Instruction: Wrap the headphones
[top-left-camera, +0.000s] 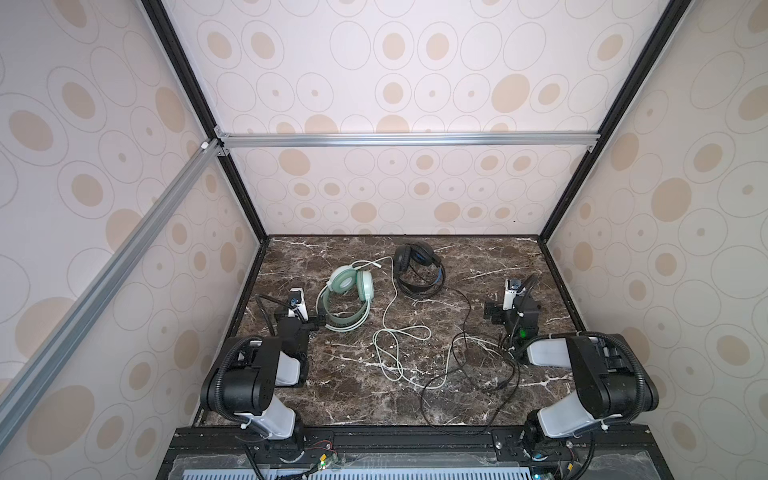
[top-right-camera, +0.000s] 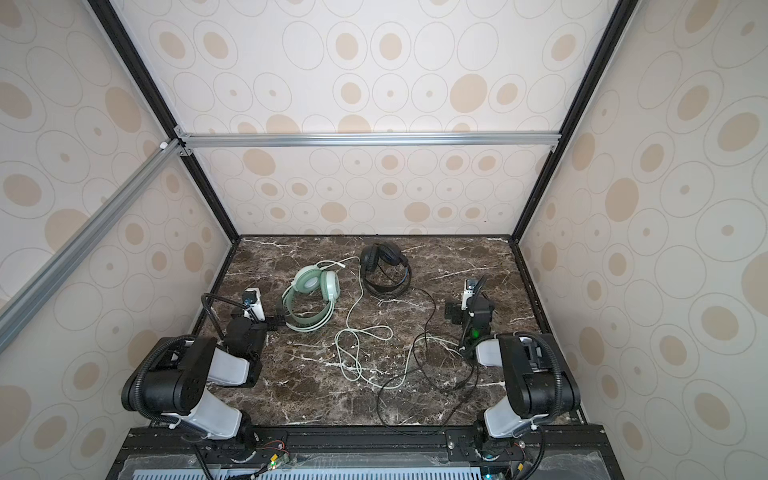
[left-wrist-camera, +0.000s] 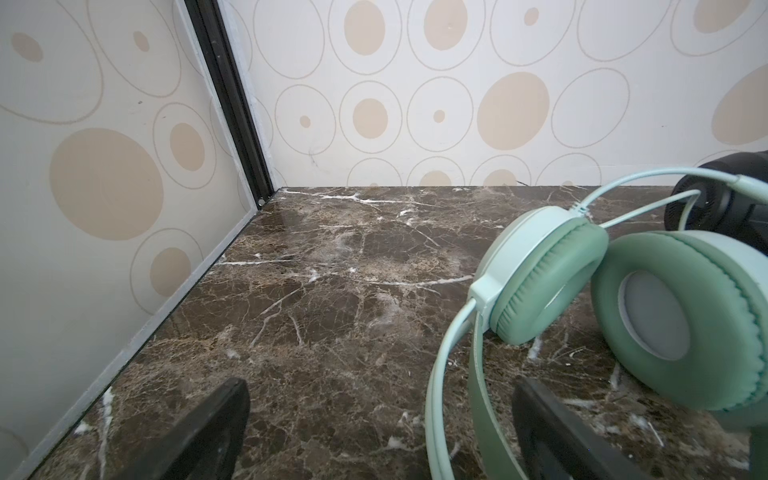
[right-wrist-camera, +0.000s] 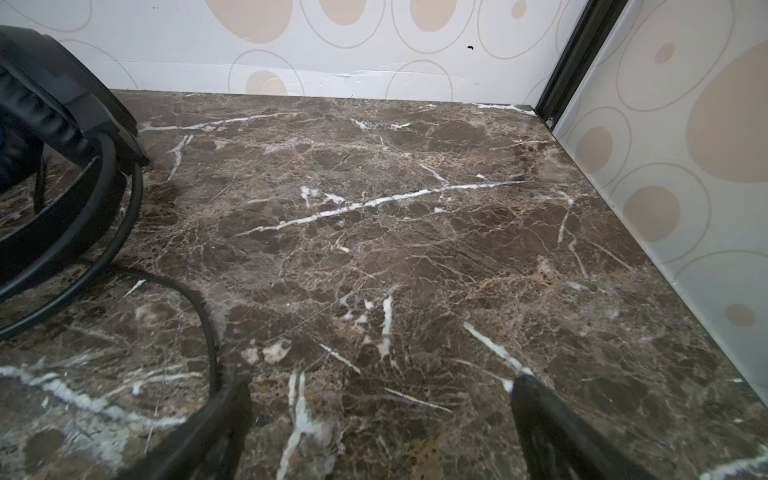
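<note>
The mint-green headphones (top-left-camera: 351, 283) (top-right-camera: 316, 284) lie left of centre on the marble table, ear cups (left-wrist-camera: 540, 282) toward the back. Their pale cable (top-left-camera: 390, 332) loops across the middle. The black headphones (top-left-camera: 417, 266) (top-right-camera: 384, 266) (right-wrist-camera: 50, 124) lie behind them, and their black cable (top-left-camera: 461, 332) trails forward in loose loops. My left gripper (top-left-camera: 301, 316) (left-wrist-camera: 380, 399) is open low over the table, with the mint headband (left-wrist-camera: 440, 395) passing between its fingers close to one of them. My right gripper (top-left-camera: 513, 309) (right-wrist-camera: 382, 390) is open over bare marble, with the black cable (right-wrist-camera: 208, 324) beside one finger.
The brown marble table (top-left-camera: 478, 257) is enclosed by patterned walls on the left, back and right. A black rail (top-left-camera: 395, 436) runs along the front edge. The two cables cross and tangle just right of the table's middle.
</note>
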